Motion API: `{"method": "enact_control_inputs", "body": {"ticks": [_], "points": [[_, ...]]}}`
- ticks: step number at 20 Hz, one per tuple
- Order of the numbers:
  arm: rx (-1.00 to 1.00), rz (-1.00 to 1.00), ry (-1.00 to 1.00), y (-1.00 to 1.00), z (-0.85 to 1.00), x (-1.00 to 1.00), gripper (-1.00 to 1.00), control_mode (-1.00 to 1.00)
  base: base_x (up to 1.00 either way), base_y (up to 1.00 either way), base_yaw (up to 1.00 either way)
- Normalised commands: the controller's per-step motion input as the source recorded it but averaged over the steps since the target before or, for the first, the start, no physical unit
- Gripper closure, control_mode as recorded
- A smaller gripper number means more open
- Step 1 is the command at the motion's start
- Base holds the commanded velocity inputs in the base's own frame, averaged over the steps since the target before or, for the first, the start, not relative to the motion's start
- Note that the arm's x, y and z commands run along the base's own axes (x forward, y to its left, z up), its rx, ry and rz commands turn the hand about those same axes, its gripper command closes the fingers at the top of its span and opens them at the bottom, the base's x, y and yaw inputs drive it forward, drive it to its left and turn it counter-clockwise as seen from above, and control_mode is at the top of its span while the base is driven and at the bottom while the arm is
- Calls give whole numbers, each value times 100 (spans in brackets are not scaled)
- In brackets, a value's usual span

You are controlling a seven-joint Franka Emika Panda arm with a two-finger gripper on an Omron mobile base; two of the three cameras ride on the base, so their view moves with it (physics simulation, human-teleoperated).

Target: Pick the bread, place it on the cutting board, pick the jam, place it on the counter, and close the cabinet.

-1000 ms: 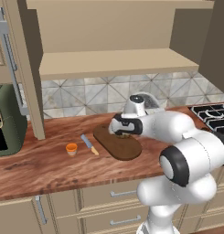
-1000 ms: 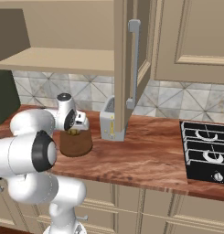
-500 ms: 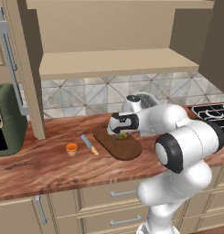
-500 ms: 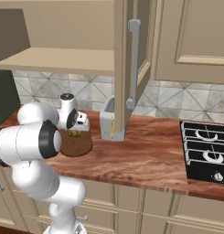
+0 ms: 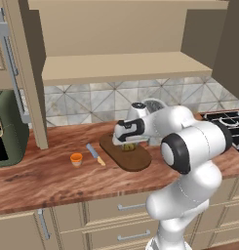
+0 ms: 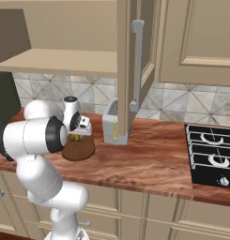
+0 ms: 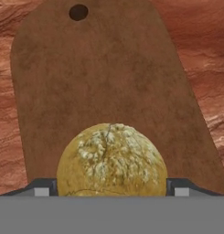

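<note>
At the fingertips [image 7: 179,186] we see the bread [image 7: 112,160] sitting between the two dark tips, one on each side of it, with the tips close against its sides. We read this as the gripper [image 7: 112,189] closed on the bread (the contact itself is hidden at the lower edge of the hand view). The bread is a round yellowish-brown lump with a pale cracked top.

Under it lies the cutting board [image 7: 99,77], dark brown, with a small round hole near its far end. In the left base view the gripper [image 5: 127,143] is low over the cutting board [image 5: 135,160] and the bread [image 5: 128,145] is just at the board surface; we cannot tell if it already rests on the wood. The right base view shows the same: bread [image 6: 76,138] under the hand, on or just above the board [image 6: 79,150].

The board lies on the counter [image 5: 48,176]. To its left, near but apart, is a small knife [image 5: 95,154], mostly blue with a short pale tan end, and beyond it the jam [image 5: 76,158] stands upright on the counter. Further left is a green appliance [image 5: 6,129].

Above, the cabinet [image 5: 121,68] is open, with its doors swung out and the shelf visible. In the right base view a grey toaster [image 6: 111,126] stands beside the open door [image 6: 135,61], and a black stove [image 6: 212,157] is at the right.
</note>
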Motion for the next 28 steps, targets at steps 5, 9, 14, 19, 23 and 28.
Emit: {"method": "enact_control_inputs", "body": {"ticks": [5, 9, 14, 19, 23, 28], "points": [[0, 0, 2, 0, -17, 8, 100, -100, 0, 0, 0], [0, 0, 3, 0, -12, 2, 100, -100, 0, 0, 0], [0, 1, 2, 2, -2, 0, -100, -100, 0, 0, 0], [0, 0, 0, 0, 0, 0, -100, -100, 0, 0, 0], [0, 0, 0, 0, 0, -1, -100, -100, 0, 0, 0], [0, 1, -2, 0, 0, -17, -100, -100, 0, 0, 0]]}}
